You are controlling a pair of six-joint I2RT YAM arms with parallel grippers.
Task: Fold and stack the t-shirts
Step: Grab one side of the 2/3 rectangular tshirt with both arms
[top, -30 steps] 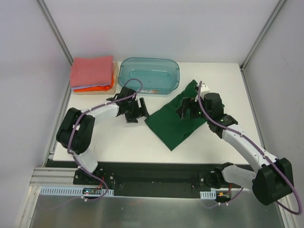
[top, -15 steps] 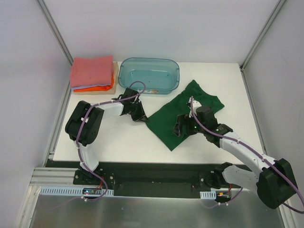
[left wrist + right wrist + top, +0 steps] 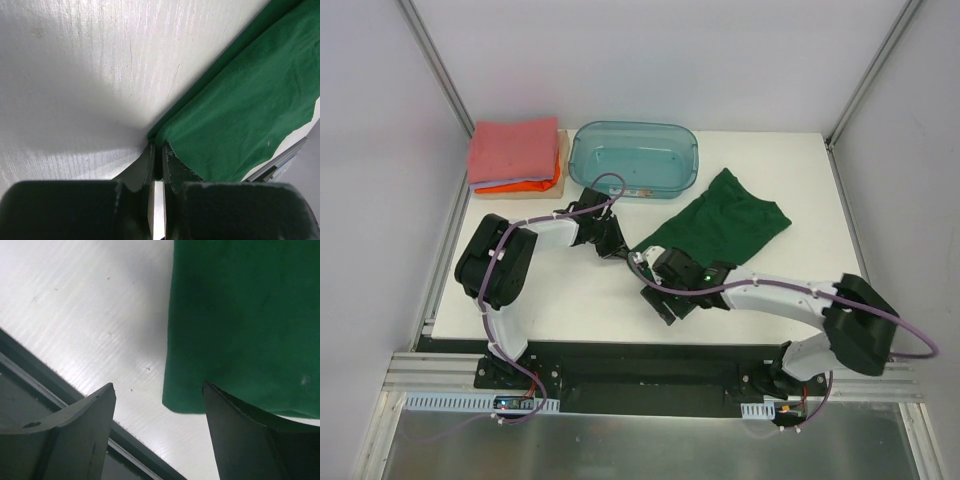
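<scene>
A dark green t-shirt [image 3: 725,225] lies spread on the white table [image 3: 570,290], right of centre. My left gripper [image 3: 618,247] is at its left corner; in the left wrist view the left gripper [image 3: 158,146] is shut, pinching the corner of the green cloth [image 3: 240,110]. My right gripper [image 3: 660,298] is low at the shirt's near corner. In the right wrist view the right gripper [image 3: 158,386] is open, with that green corner [image 3: 185,400] lying between its fingers [image 3: 87,430]. Folded salmon-pink [image 3: 513,148], lavender [image 3: 483,185] and orange [image 3: 528,185] shirts are stacked at the back left.
A translucent teal bin [image 3: 633,160] stands at the back centre, just behind the left gripper and the shirt's far edge. The folded stack rests on a tan board [image 3: 561,160]. The table's black front edge [image 3: 30,390] runs close beside the right gripper.
The left gripper shut at the shirt's left corner. The right gripper left the shirt's middle, swung left and toward the near edge to the near corner, its jaws narrowing. The shirt lies about as before.
</scene>
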